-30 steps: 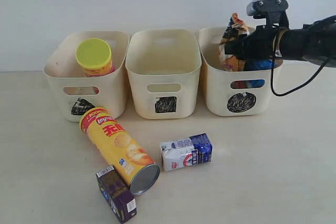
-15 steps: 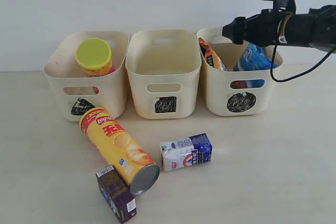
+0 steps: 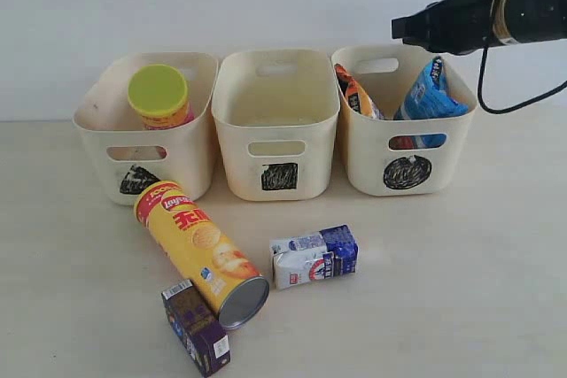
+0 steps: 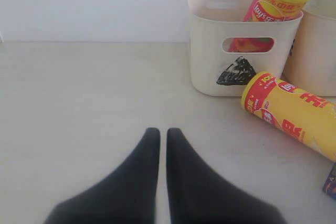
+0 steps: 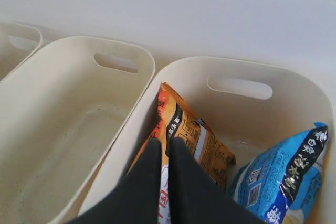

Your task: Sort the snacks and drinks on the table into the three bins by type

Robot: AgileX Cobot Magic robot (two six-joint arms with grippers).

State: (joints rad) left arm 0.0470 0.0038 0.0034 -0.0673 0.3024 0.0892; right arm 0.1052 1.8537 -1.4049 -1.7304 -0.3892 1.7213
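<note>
Below the right gripper (image 3: 400,27), the orange-brown bag (image 3: 357,95) now lies in the circle bin (image 3: 363,165), leaning near the blue bag (image 3: 430,90). A second ago it was still pinched up at the rim! The gripper has lifted clear, jaws together on nothing. Ahead of the left gripper (image 4: 163,132), itself pressed together low over the table (image 4: 79,103), the yellow canister (image 4: 294,119) lies unmoved, and the blue and white carton (image 3: 314,256) and dark carton (image 3: 197,327) likewise.

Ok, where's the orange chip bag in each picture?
Exterior view: orange bag leans inside the right-hand bin.
Left wrist view: not in it.
Right wrist view: orange bag just past the right gripper.
Shared landmark: the blue bag beside it.
</note>
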